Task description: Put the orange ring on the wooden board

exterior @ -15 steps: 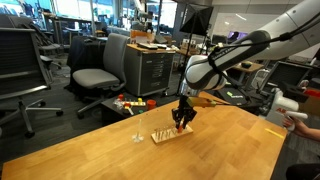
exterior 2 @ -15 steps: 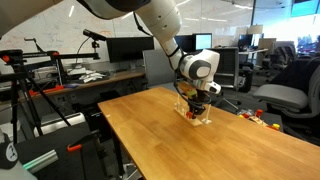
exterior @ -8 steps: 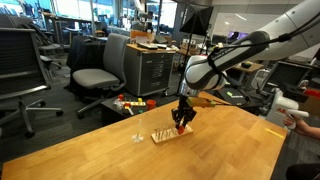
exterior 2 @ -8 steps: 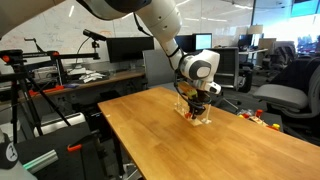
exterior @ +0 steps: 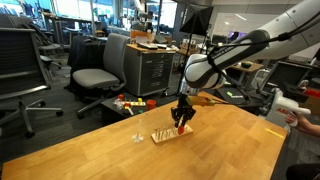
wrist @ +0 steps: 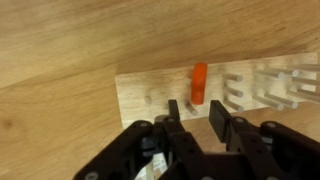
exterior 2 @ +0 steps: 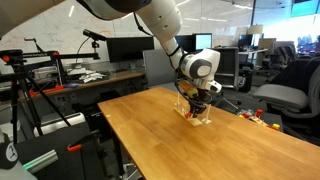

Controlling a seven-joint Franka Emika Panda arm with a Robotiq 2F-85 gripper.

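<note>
In the wrist view the orange ring (wrist: 198, 82) shows edge-on as a short orange bar, right at the tips of my gripper (wrist: 193, 106). The narrowly spaced fingers are part open around its near end. It rests on the wooden board (wrist: 140, 95), a pale slab with thin pegs (wrist: 236, 95) sticking up to the ring's right. In both exterior views the gripper (exterior: 182, 124) (exterior 2: 196, 108) points straight down just above the board (exterior: 166, 136) (exterior 2: 201, 120). The ring shows there as a small orange spot.
A thin whitish peg stand (exterior: 139, 134) rises beside the board on the large wooden table (exterior: 220, 150). Red-and-yellow toys (exterior: 128, 103) (exterior 2: 255, 117) lie beyond the table's far edge. Office chairs (exterior: 95, 72) and desks surround it.
</note>
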